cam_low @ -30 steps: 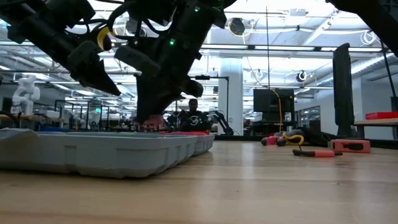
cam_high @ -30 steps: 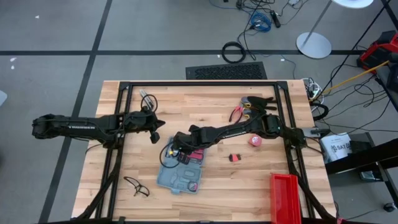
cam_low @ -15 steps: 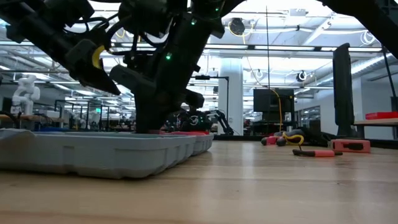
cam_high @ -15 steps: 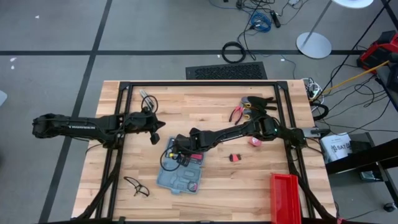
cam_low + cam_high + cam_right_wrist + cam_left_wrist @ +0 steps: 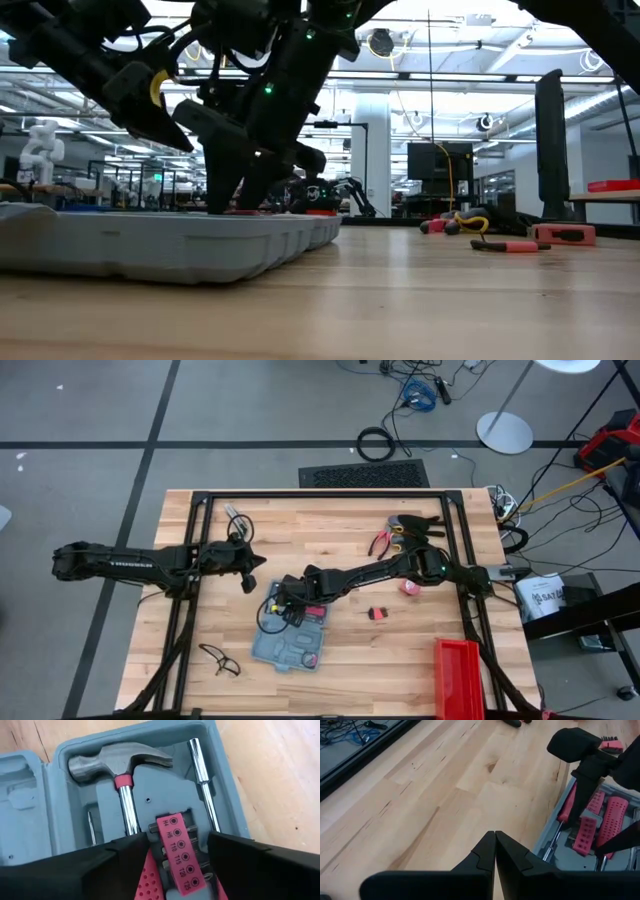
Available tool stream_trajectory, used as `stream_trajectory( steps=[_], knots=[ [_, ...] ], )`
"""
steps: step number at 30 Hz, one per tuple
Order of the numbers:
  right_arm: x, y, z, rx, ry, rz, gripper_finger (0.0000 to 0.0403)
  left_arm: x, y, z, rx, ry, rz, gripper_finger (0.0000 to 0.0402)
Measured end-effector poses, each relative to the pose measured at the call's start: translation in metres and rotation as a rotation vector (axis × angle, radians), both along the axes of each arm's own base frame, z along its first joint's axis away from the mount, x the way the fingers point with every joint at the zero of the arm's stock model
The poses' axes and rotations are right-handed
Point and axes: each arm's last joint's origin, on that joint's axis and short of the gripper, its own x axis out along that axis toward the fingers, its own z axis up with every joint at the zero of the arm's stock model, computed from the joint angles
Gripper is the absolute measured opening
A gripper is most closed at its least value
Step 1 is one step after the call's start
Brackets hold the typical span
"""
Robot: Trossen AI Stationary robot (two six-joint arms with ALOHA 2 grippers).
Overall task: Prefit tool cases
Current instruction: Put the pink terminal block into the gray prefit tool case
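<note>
The blue-grey tool case (image 5: 288, 645) lies open on the wooden table, its grey tray (image 5: 162, 785) up. In the tray lie a hammer (image 5: 120, 762), a steel rod (image 5: 202, 780) and a red bit holder (image 5: 180, 852). My right gripper (image 5: 177, 837) is open and reaches down into the tray, one finger on each side of the bit holder with a gap at both sides. My left gripper (image 5: 252, 578) is shut and hovers over bare wood left of the case's far end; the left wrist view shows its shut fingers (image 5: 495, 845) with nothing between them.
Red-and-yellow pliers (image 5: 385, 541) lie at the far side. A small red piece (image 5: 377, 613) and a pink roll (image 5: 409, 587) lie right of the case. Safety glasses (image 5: 219, 659) lie near left, and a red bin (image 5: 458, 678) stands near right. A black frame (image 5: 320, 495) rims the table.
My right gripper has sunk a little into the case's tray with a red piece between its fingers. It has then opened, and its fingertips now stand spread apart over the tray. The case has stayed in place.
</note>
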Motion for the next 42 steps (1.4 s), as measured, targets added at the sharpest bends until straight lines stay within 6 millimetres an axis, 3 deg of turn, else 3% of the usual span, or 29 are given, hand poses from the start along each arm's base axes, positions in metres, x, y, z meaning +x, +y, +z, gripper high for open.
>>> stream_trajectory(
  steps=[10,16,31,37,42],
  knots=[
    [-0.003,0.001,0.036,-0.090,0.072,0.057,0.0110,0.000,-0.003,-0.001,-0.069,-0.013,0.018,0.0018],
    [-0.019,0.000,0.029,-0.105,0.248,0.070,0.0010,0.001,-0.010,-0.009,-0.175,-0.010,0.045,0.0018],
    [-0.014,0.010,0.022,-0.097,0.186,0.075,0.0000,0.013,-0.032,-0.044,-0.282,0.195,0.030,0.0018],
    [-0.010,0.011,0.005,-0.071,0.211,0.087,0.0000,0.016,-0.037,-0.051,-0.287,0.226,0.022,0.0018],
    [-0.009,0.012,0.004,-0.056,0.203,0.093,0.0000,0.020,-0.038,-0.052,-0.292,0.211,0.018,0.0018]
  ],
)
